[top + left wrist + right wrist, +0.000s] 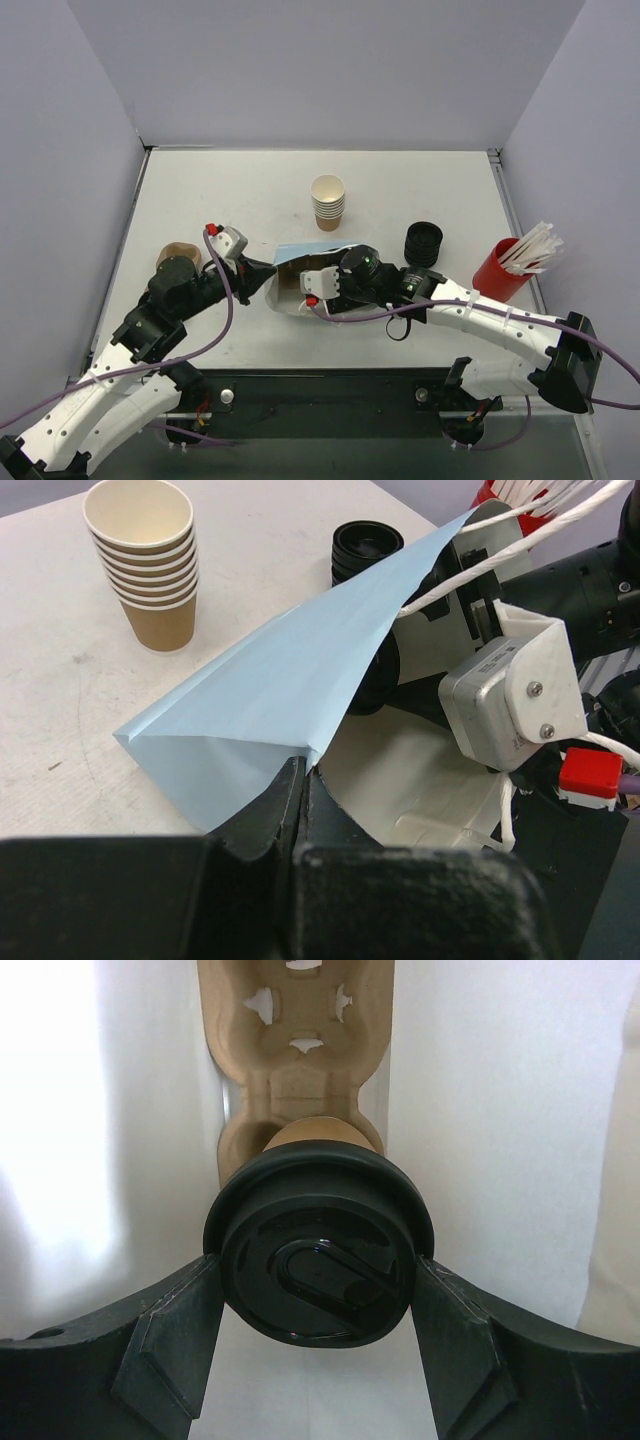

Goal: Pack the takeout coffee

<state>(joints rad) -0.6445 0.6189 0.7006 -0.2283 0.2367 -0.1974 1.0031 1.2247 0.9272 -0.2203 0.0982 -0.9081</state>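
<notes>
The takeout coffee (318, 1250), a tan cup under a round black lid, lies inside the paper bag (305, 258). Its base points at a brown pulp cup carrier (295, 1040) deeper in the bag. My right gripper (318, 1262) reaches into the bag's mouth, its fingers (175, 1330) pressed on both sides of the lid. The bag is light blue outside (270, 680) and white inside, and it stands upright. At the bag's mouth my left gripper (303, 780) is shut on the edge and holds it up. In the top view the bag hides the cup.
A stack of lidless tan cups (328, 202) stands behind the bag. A stack of black lids (423, 243) and a red cup of white straws (503, 268) are to the right. A brown round object (178, 255) lies by my left arm. Walls close three sides.
</notes>
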